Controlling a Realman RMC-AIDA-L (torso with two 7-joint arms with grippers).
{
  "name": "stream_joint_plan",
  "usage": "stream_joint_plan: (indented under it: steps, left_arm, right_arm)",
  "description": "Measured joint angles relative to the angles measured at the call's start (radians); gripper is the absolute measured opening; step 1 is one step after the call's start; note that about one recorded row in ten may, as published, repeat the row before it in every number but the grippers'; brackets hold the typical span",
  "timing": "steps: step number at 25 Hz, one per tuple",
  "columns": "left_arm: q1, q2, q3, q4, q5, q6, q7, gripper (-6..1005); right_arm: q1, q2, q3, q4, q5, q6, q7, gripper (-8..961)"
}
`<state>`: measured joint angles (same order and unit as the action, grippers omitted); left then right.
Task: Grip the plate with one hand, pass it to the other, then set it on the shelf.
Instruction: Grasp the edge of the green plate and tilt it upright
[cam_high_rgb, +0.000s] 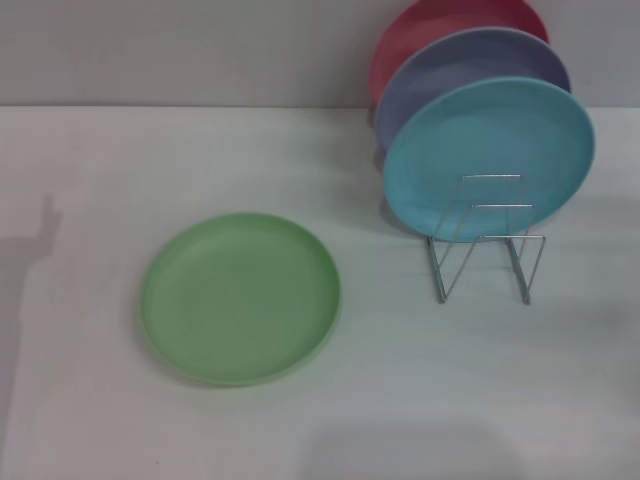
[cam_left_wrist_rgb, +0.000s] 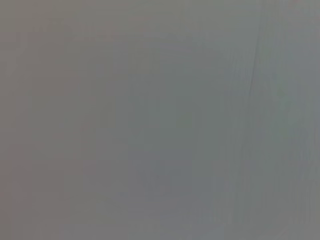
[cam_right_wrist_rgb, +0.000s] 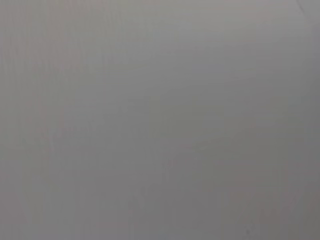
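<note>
While the light green plate (cam_high_rgb: 240, 298) lies flat and untouched mid-worktop, apart from the wire rack (cam_high_rgb: 485, 240) near the far edge, neither of my hands shows, but both are empty; gripping its rim comes first.

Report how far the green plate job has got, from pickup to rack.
Nothing looks done yet. The green plate lies flat on the white table, apart from the wire shelf. Nothing is in hand: neither arm's tool appears in any view, and both wrist views show only plain grey. The turquoise plate, lavender plate and pink plate already stand at the shelf. Grip, handover and placing all remain.
</note>
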<state>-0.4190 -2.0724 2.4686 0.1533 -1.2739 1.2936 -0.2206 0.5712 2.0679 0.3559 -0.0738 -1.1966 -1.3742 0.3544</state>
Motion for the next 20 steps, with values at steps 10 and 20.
stream_joint_plan:
  steps: [10,20]
  left_arm:
    - [0.009,0.001,0.007,0.005,0.001,0.013,-0.003,859]
    - [-0.007,0.006,0.006,-0.007,0.002,-0.070,0.011,859]
  right_arm:
    - [-0.003,0.006,-0.003,0.015,-0.001,-0.007,0.000,641]
    - [-0.026,0.009,-0.003,0.025,-0.002,-0.006,-0.003,640]
